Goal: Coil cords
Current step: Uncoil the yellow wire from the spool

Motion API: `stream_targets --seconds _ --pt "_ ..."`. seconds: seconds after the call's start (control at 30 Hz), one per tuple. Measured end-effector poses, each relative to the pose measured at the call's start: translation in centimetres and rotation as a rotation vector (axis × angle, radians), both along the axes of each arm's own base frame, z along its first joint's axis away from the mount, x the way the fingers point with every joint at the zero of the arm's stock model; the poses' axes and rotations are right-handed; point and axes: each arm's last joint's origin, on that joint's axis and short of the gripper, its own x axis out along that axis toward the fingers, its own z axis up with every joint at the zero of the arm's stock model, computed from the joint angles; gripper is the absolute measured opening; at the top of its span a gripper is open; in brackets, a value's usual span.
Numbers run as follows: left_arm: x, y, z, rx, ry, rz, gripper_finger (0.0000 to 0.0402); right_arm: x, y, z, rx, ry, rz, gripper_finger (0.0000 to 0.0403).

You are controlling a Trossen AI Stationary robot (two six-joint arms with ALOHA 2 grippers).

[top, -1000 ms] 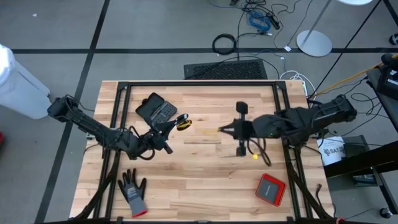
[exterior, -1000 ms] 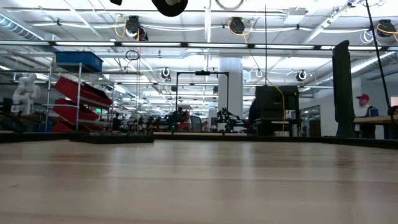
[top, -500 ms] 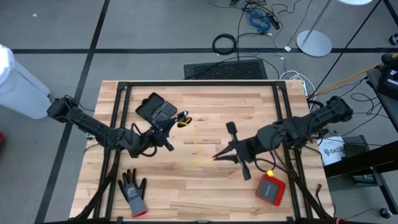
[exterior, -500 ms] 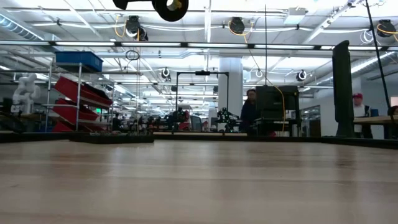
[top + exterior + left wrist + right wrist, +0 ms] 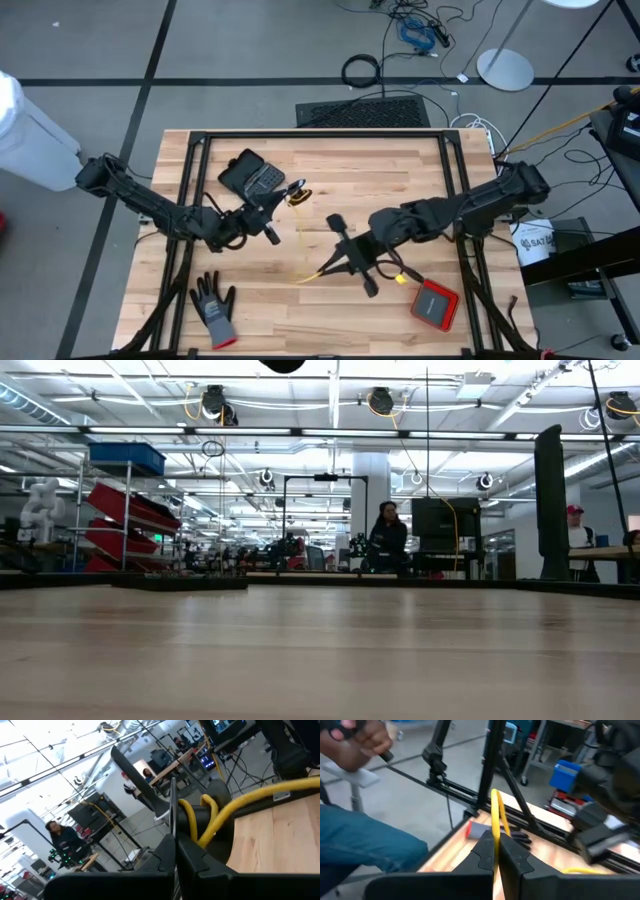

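The thin yellow cord point(image 5: 297, 196) is partly wound as a small ring around its black round part point(image 5: 200, 815), held above the table's left middle by my shut left gripper point(image 5: 286, 192). One strand point(image 5: 280, 790) runs off from the ring. My right gripper point(image 5: 322, 270), over the table's near middle, is shut on another stretch of the cord point(image 5: 496, 815), which sticks out past the fingers. Between the two grippers the cord runs from the ring toward the near edge, then bends right into my right gripper's fingers. My left gripper point(image 5: 175, 840) pinches the thin rim of the black round part point(image 5: 192, 827) between its two fingers, which point about level toward the table's right. The ring is lifted clear of the table. My right gripper point(image 5: 496, 851) pinches a single strand of the cord point(image 5: 496, 832) between its two fingers, which slant slightly down toward the table's near left. The strand rises past the fingertips in a bend, clear of the table.
A black keypad device point(image 5: 250, 175) lies at the far left, a grey glove with a red cuff point(image 5: 213, 308) at the near left, a red box point(image 5: 435, 303) at the near right. Black frame rails point(image 5: 190, 200) run along the table's sides. A person's hand point(image 5: 365, 737) shows beyond the near edge.
My right gripper has swung from the table's right middle toward the near edge and the left, sinking and turning its fingers toward the near left, and has carried its stretch of cord along. My left gripper has kept its place with the ring.
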Motion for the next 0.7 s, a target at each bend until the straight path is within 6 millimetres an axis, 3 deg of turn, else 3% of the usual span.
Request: stream_targets --seconds 0.33,0.7 --pt "-0.1 -0.2 0.7 -0.019 -0.073 -0.05 0.0002 3.4 0.4 -1.8 -0.024 0.118 0.015 0.0" --pt "-1.1 -1.5 1.7 0.022 -0.119 -0.097 0.0002 3.9 -2.7 -3.2 -0.085 0.279 -0.146 0.0"
